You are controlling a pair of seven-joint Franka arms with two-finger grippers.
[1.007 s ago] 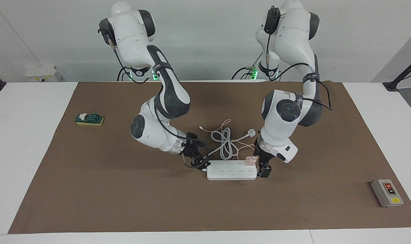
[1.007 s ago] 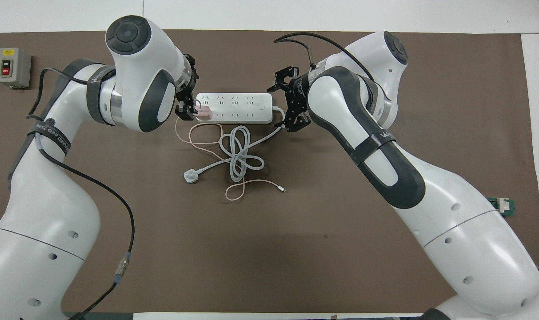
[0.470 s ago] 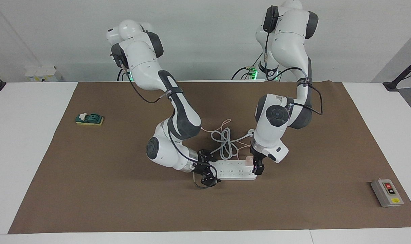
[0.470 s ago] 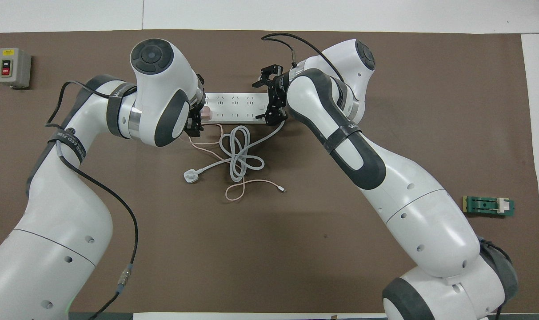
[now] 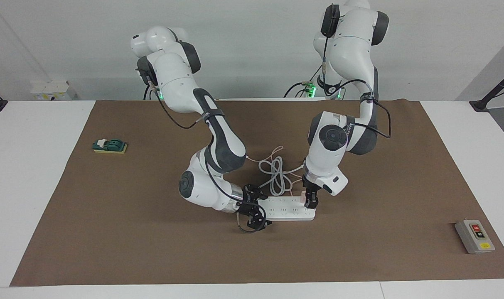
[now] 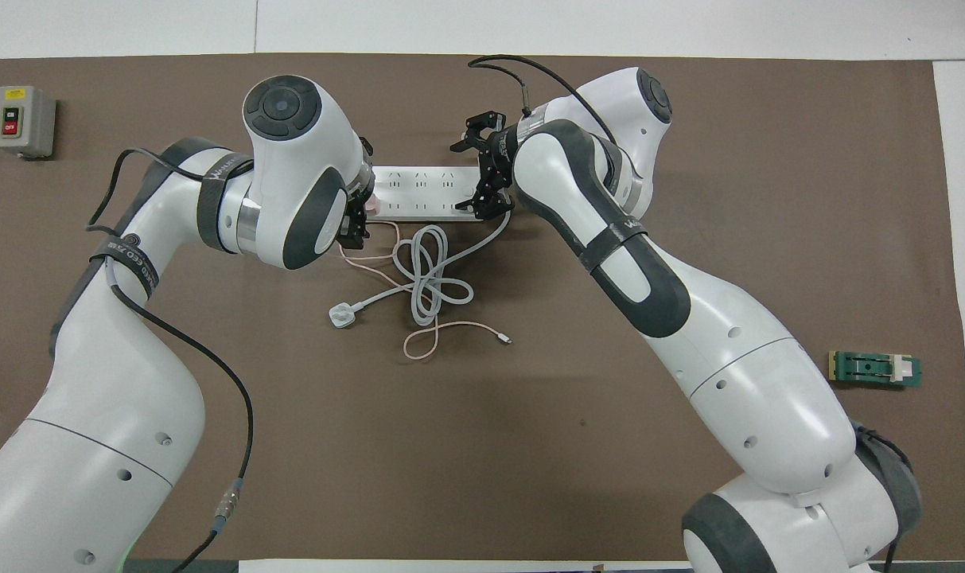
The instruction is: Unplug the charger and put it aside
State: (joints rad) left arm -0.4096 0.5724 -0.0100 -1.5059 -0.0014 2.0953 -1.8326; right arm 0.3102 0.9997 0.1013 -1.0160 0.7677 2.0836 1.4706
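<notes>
In the facing view, the left gripper [image 5: 310, 201] stands tip-down over the small pale pink cube-shaped charger [image 5: 303, 195], which sits plugged into the end socket of the long white multi-socket power strip [image 5: 290, 209] toward the left arm's end of the table. Its dark fingers appear to bracket the cube, but whether they have closed on it cannot be told from here. The right gripper [image 5: 254, 211] lies low at the strip's other end, at about nine o'clock from the strip's middle, its jaws spread wide across the strip's end as if to pin it. Judging by this, the step in hand is seating the grasp before the pull. To do it well, the left fingers should close squarely on the cube's flat sides and lift straight up along the prongs, while the right holds the strip down so it does not rise with the plug.

In the overhead view, the charger [image 6: 370, 206] shows only as a pink sliver beside the left arm's wrist, on the strip's [image 6: 426, 195] end. Its thin pink cable [image 6: 418, 330] trails from there toward six o'clock, looping under the coiled thick white cord [image 6: 430, 274] with its white round-headed plug [image 6: 340, 316]. That tangle may drag once the charger is carried aside. The right gripper [image 6: 482, 171] straddles the strip's end at three o'clock.
</notes>
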